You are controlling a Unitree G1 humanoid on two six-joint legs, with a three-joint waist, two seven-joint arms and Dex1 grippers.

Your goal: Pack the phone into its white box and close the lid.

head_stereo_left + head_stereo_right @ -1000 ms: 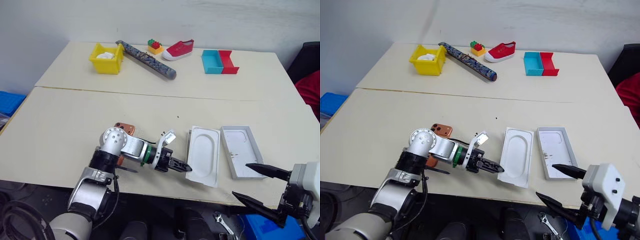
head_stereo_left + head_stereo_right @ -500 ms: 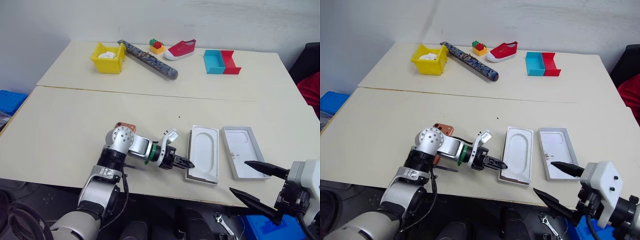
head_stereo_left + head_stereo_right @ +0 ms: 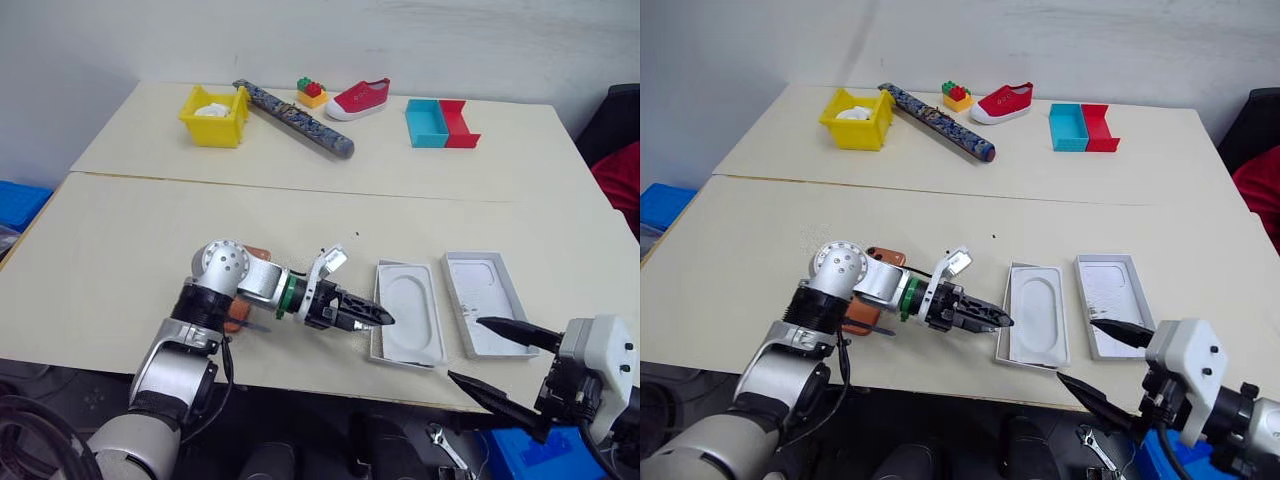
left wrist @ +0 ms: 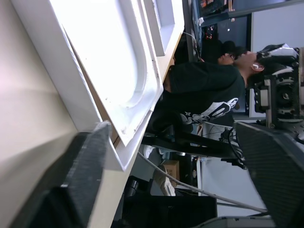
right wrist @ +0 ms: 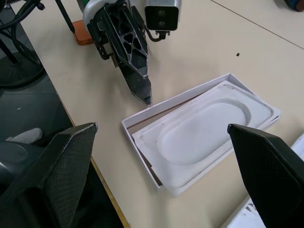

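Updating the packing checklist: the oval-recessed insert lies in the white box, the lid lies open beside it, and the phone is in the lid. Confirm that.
Wrong on the phone: it lies on the table behind the left arm, not in the lid, as the right eye view shows. The rest stands.

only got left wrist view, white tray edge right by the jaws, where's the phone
observer: the phone lies on the table behind the left arm, partly hidden by it, well back from the left gripper.
operator: box free to load
observer: no, a white insert with an oval recess lies in the white box.
operator: lid
observer: the lid lies open side up right of the box, by the right gripper.
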